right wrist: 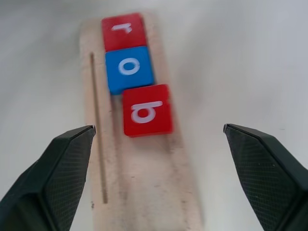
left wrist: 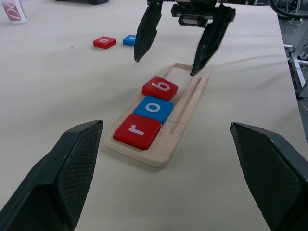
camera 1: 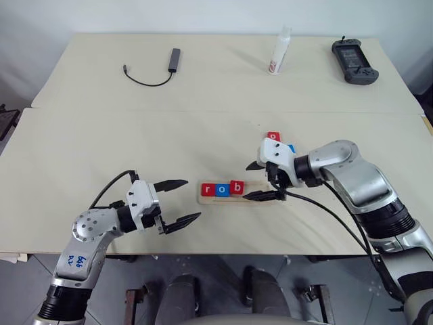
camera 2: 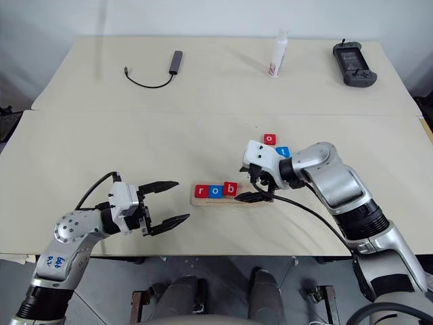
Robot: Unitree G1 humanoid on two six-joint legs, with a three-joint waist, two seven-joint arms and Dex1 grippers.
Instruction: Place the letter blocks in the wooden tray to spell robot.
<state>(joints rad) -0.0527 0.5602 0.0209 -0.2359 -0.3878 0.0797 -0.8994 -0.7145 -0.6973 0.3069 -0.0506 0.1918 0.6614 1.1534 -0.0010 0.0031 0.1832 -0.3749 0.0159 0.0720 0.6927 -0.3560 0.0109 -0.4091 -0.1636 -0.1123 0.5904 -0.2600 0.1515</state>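
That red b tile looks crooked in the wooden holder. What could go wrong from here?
The red b tile sits skewed, out of line with the blue o tile, so the next tile may not fit beside it in the wooden tray. The open right hand hovers close above it and could bump it. Two loose tiles remain on the table.

red block (left wrist: 137, 131): "r" | blue block (left wrist: 153, 109): "o" | red block (left wrist: 160, 87): "b" | all in wooden tray (left wrist: 185, 115)
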